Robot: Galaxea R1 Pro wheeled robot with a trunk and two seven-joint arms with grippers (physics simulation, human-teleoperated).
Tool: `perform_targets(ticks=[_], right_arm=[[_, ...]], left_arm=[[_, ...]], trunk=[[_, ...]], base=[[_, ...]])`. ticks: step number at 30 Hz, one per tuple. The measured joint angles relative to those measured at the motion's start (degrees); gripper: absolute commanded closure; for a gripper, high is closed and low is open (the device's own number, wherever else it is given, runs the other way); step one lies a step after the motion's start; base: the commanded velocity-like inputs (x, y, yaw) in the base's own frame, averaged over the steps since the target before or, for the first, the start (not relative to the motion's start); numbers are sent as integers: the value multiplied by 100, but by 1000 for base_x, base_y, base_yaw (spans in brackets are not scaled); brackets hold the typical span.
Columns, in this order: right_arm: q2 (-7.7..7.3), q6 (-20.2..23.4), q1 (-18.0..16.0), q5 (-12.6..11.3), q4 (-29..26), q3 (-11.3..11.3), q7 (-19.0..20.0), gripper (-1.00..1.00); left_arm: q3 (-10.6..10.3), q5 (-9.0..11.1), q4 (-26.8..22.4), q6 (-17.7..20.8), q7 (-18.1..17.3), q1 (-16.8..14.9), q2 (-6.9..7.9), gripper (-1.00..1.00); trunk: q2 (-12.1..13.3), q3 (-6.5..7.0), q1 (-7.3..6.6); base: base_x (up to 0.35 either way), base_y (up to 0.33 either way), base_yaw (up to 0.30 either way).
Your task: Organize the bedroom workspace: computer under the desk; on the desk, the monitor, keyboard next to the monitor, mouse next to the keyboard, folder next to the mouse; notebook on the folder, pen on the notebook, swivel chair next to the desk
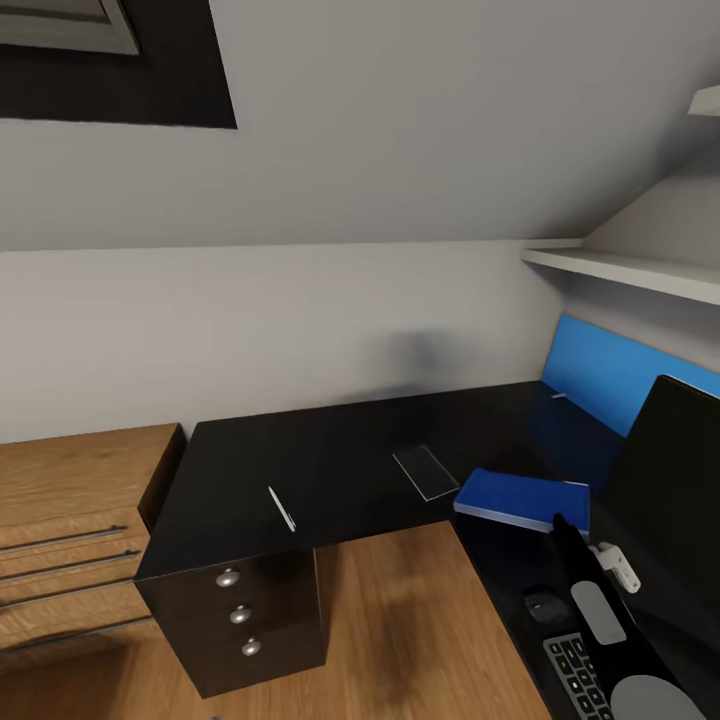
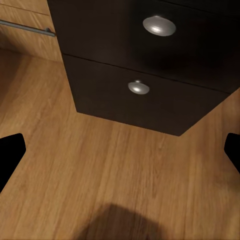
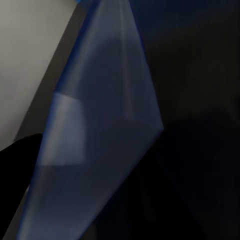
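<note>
**Blue folder on the black bench, right arm reaching in beside the monitor**

The L-shaped black bench (image 1: pixel 330 470) sits under a sloped grey wall, with a light wooden dresser (image 1: pixel 70 530) touching its left end and a white shelf (image 1: pixel 620 268) above its right wing. On the long top lie the pen (image 1: pixel 282 508) and, further right, the thin dark notebook (image 1: pixel 425 471), well apart. The folder (image 1: pixel 522 499) rests flat at the inner corner, near the monitor (image 1: pixel 670 480). The mouse (image 1: pixel 543 606) lies just beyond the keyboard (image 1: pixel 580 672).

The right arm (image 1: pixel 600 610) stretches forward over the keyboard, its tip at the folder's near edge. Whether the right claw grips the folder cannot be told. The left claw (image 2: pixel 120 155) hangs low with its fingers (image 2: pixel 10 150) spread wide and empty, over plank floor (image 2: pixel 100 175) before the drawer unit (image 2: pixel 150 75)
</note>
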Motion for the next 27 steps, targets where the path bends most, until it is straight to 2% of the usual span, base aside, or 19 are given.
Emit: perform_targets(ticks=[8, 17, 27], right_arm=[[-8, 0, 0, 0, 8, 0, -2, 100], [-16, 3, 0, 0, 7, 0, -2, 100], [-17, 17, 0, 0, 0, 0, -6, 100]], left_arm=[[0, -16, 0, 0, -28, 0, 0, -100], [0, -15, 0, 0, -24, 0, 0, -100], [0, -28, 0, 0, -24, 0, 0, -100]], trunk=[[-42, -19, 23], [-402, -180, 220], [-403, -180, 220]], base=[[0, 0, 0], [0, 0, 0], [0, 0, 0]])
